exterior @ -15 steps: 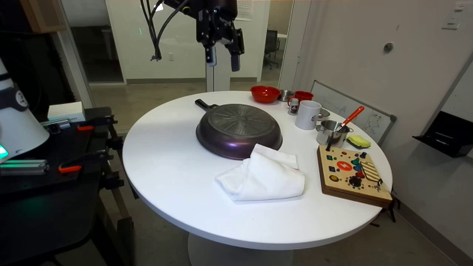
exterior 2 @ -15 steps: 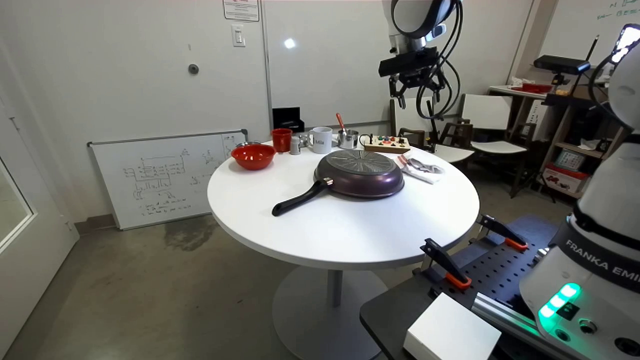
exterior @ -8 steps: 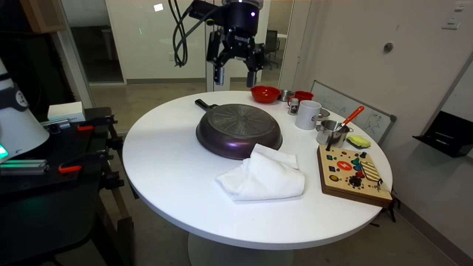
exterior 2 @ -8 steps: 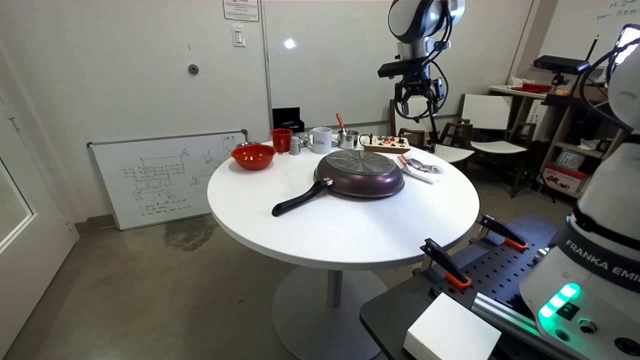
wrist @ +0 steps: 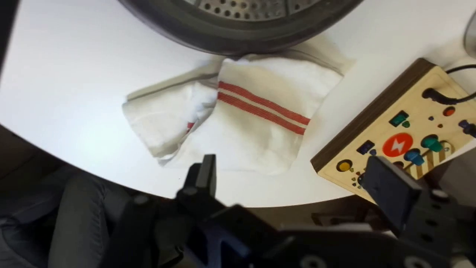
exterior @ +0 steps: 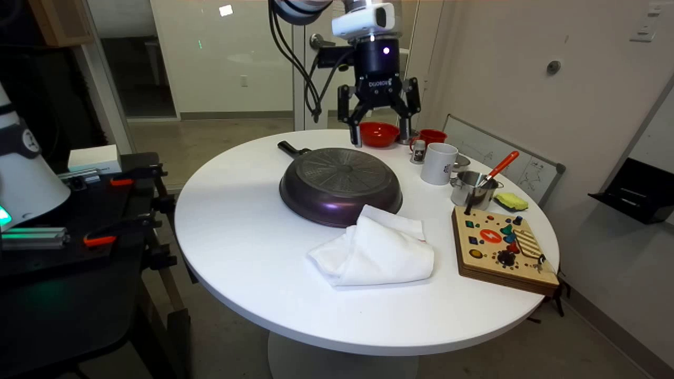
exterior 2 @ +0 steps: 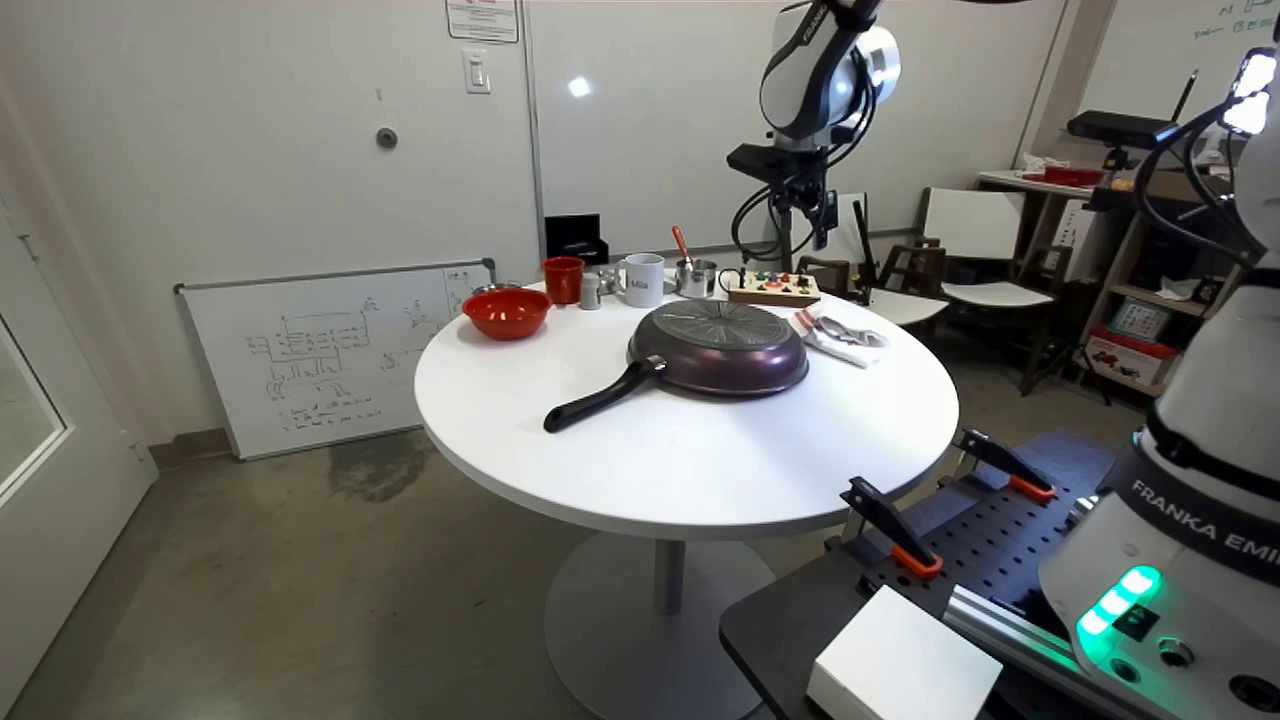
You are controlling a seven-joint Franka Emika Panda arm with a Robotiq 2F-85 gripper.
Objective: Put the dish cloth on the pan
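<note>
The dish cloth [exterior: 384,252] lies crumpled on the white round table [exterior: 237,237], right against the pan's side. It is white, and its red stripes show in the wrist view [wrist: 256,108]. The pan [exterior: 345,181] lies upside down, dark purple with a black handle; in another exterior view its handle points to the front left [exterior 2: 600,400]. My gripper [exterior: 380,138] is open and empty, pointing down, well above the table. In the wrist view the cloth lies ahead of the spread fingers [wrist: 208,175], apart from them.
A wooden knob board [exterior: 500,247] stands beside the cloth. Behind it are a steel pot [exterior: 470,192] with a red-handled utensil, a yellow-green sponge [exterior: 511,201], a white mug [exterior: 438,164], a shaker [exterior: 417,152], a red cup [exterior: 433,137] and a red bowl [exterior 2: 506,314].
My gripper has come lower and moved to the right in an exterior view. It stays open. The cloth and the pan have not moved.
</note>
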